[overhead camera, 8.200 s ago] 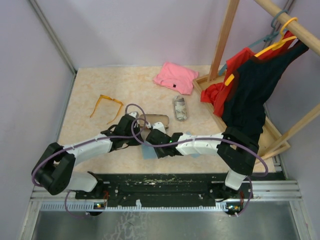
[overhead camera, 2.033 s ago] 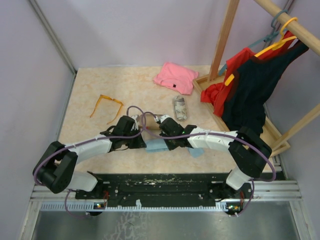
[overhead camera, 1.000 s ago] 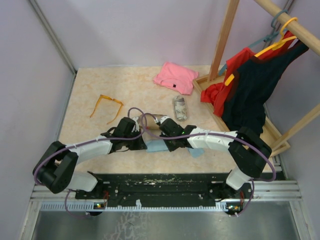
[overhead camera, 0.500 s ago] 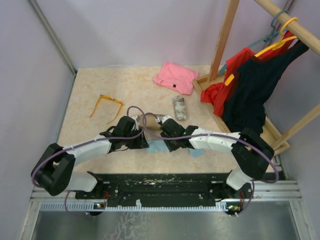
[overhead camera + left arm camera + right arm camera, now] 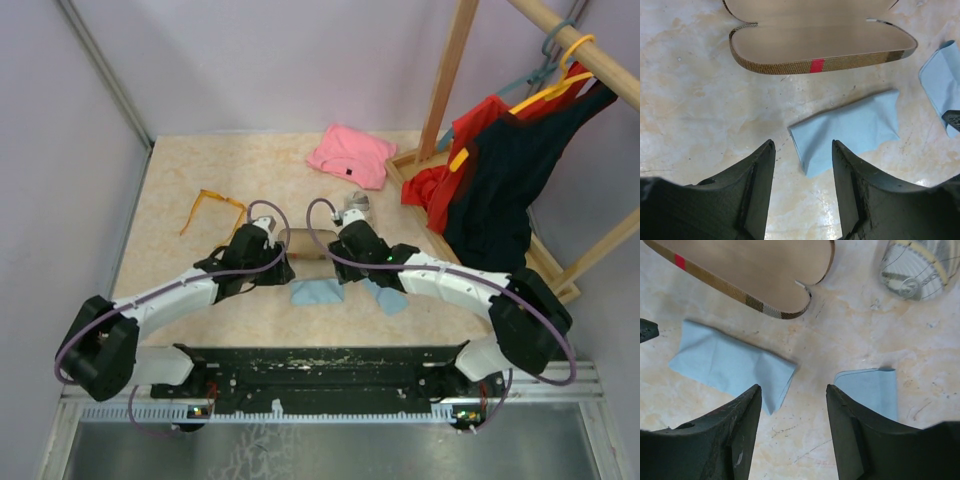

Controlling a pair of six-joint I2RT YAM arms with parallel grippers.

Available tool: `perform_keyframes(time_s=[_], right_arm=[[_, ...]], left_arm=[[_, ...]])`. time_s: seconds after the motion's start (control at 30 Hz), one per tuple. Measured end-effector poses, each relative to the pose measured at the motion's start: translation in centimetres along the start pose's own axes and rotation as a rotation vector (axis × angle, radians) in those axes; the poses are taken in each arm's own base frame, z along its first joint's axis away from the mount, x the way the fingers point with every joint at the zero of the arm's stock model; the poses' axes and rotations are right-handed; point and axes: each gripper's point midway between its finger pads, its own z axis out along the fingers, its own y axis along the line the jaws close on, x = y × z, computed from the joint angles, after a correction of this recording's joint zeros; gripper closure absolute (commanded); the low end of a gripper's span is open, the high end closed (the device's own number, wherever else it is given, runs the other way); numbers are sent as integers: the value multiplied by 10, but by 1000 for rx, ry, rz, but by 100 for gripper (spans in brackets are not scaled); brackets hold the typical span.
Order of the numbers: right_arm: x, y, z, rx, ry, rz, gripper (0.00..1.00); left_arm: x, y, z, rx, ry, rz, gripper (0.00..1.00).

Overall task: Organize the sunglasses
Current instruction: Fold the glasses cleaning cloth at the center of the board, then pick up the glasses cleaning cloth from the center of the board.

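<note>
- While both sets of fingers stand apart and hold nothing, the left fingers (image 5: 765, 160) and right fingers (image 5: 752, 400) hang just above the desk (image 5: 180, 170), tips facing each other's side.
- The folded blue cloth (image 5: 850, 127) lies just past the left tips and to the left of the right ones. The open case (image 5: 815, 40) sits beyond both.
- Your target, the orange sunglasses (image 5: 212, 210), lies well out past the left fingers, toward the side wall, arms spread.
- No red pair shows; it may be hidden under an arm, but you cannot tell from here.
- Risk: the two wrists are near each other, so a sideways swing by either could clip the other or drag the cloth.
- Risk: a low approach could shove the thin frame toward the wall rather than pinch it.
- Room: bare desk surrounds the sunglasses. On the right fingers' side, a second blue cloth (image 5: 870, 390) and the grey-patterned case (image 5: 915, 265) crowd the path.
</note>
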Motion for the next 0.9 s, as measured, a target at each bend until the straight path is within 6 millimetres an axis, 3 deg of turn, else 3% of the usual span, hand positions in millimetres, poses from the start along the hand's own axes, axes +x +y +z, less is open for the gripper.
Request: perform_keyframes(time_s=[0.23,0.5,0.77,0.9], right_arm=[[31,4,25,-7,115,11,46],[34,10,35,-19,118,38,48],[57,8,50,-10,194,26,53],[53,11,55,-16,185,25,54]], left_arm=[[10,6,15,-16,27,0,43],[15,6,26,-2,38,2,50],[28,10,33,-3,78,1,53],[29,9,34,1,80,1,54]])
